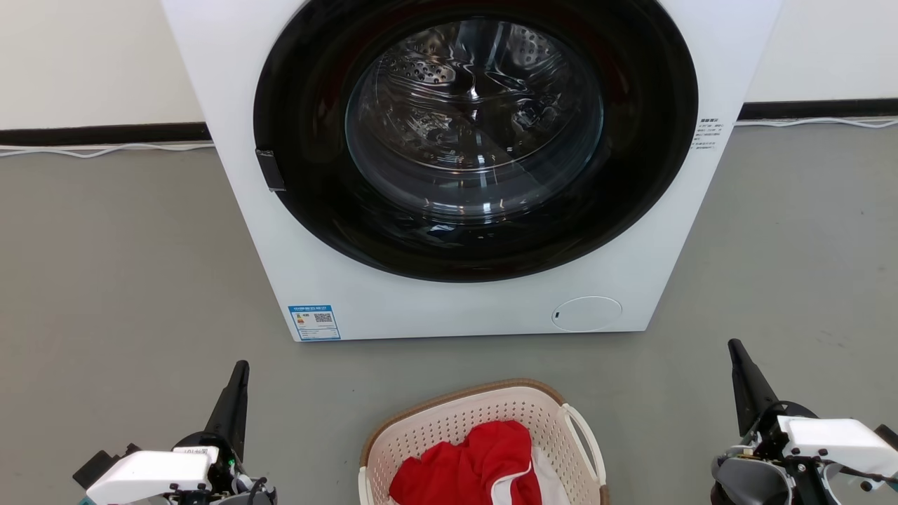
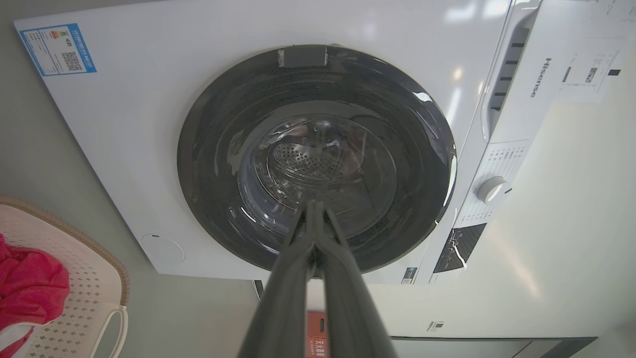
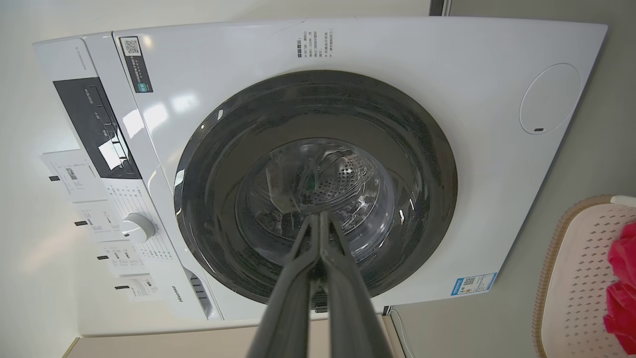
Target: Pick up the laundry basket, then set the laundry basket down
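At the bottom edge of the head view, right in front of you, the laundry basket (image 1: 456, 421) sits on the grey floor (image 1: 126, 266) with a red garment (image 1: 470, 463) heaped inside it. Its near part is cut off, so you cannot judge its long axis from here. It lies between your two arms, well apart from each. The left tool (image 1: 240, 372) stands out to its left and the right tool (image 1: 736, 351) to its right, and neither looks clearly nearer. Both tools are clenched on nothing, fingers pressed together and pointing away from you toward the washing machine (image 1: 456, 308), past the basket rather than at it. The left wrist view puts the basket (image 2: 74, 278) at its lower left, and the right wrist view puts it (image 3: 571, 278) at its lower right. So each tool likely has to open, turn inward and drop to reach its side. A white loop handle (image 1: 586, 435) faces the right tool. Beyond, the machine's round door is shut, with bare floor between it and the basket's far rim.
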Tool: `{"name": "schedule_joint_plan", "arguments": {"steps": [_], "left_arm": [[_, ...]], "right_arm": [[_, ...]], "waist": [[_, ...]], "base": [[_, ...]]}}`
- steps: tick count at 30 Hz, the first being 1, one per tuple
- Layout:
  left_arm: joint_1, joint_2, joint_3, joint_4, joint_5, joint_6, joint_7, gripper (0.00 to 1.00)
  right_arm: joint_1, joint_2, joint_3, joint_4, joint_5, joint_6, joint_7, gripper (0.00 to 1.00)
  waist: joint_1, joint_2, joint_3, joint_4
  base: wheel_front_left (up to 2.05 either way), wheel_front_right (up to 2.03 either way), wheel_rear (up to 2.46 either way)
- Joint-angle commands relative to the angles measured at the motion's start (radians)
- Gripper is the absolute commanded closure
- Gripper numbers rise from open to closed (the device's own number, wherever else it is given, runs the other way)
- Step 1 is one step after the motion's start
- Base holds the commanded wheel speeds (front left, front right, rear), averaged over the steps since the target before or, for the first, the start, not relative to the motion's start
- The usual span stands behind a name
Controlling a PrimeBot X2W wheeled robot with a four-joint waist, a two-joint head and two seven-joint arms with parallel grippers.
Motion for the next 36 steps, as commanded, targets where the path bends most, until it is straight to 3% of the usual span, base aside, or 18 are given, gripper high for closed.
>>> {"name": "schedule_joint_plan", "arguments": {"steps": [1,22,23,33,36], "left_arm": [[-0.056,0.013,0.03,-0.029,0.0,-0.007,0.006,1.0],[-0.056,0.013,0.03,-0.029,0.0,-0.007,0.006,1.0],[0.0,0.0,0.0,0.0,0.0,0.0,0.0,0.0],[0.015,-0.006,-0.01,0.019,0.007,0.0,-0.022,0.0],[0.014,-0.004,-0.015,0.013,0.016,0.0,-0.031,0.0]], "right_arm": [[-0.024,-0.003,0.019,-0.031,0.007,0.007,0.008,1.0],[-0.024,-0.003,0.019,-0.031,0.007,0.007,0.008,1.0],[0.0,0.0,0.0,0.0,0.0,0.0,0.0,0.0],[0.011,0.003,0.011,0.013,-0.008,0.0,-0.017,0.0],[0.012,0.0,0.016,0.004,-0.012,0.0,-0.026,0.0]], "waist": [[0.0,0.0,0.0,0.0],[0.0,0.0,0.0,0.0],[0.0,0.0,0.0,0.0],[0.0022,0.0,-0.001,-0.001],[0.0004,0.0,0.0,-0.001]], "base": [[0.0,0.0,0.0],[0.0,0.0,0.0],[0.0,0.0,0.0],[0.0,0.0,0.0],[0.0,0.0,0.0]]}}
